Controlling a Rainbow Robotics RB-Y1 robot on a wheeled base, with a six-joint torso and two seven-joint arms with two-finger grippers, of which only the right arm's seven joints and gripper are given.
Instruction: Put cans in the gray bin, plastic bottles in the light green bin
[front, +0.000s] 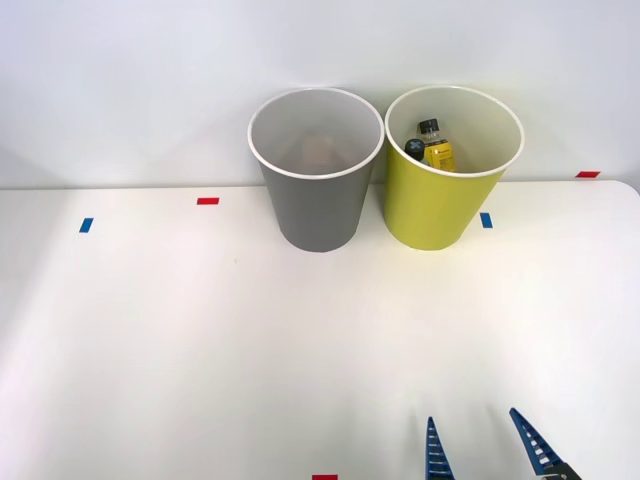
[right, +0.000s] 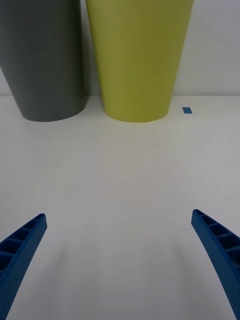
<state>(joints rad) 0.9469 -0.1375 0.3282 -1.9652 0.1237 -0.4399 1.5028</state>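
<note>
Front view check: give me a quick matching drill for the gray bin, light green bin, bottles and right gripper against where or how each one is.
Things:
1. gray bin
2. light green bin
3. plastic bottles
4. right gripper

States:
A. open, holding nothing, at the table's near edge
B. inside the yellow-green bucket
C. stands to the robot's right of the other bucket
D. stands to the robot's left of the other bucket

Pairs: 1-D, 2-C, 3-B, 4-A

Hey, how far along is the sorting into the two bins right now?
Nearly done, it seems. Two black-capped plastic bottles sit inside the light green bin. A faint reddish shape shows in the gray bin, possibly the can. The right gripper is open and holds nothing, and nothing is left on the table.
</note>
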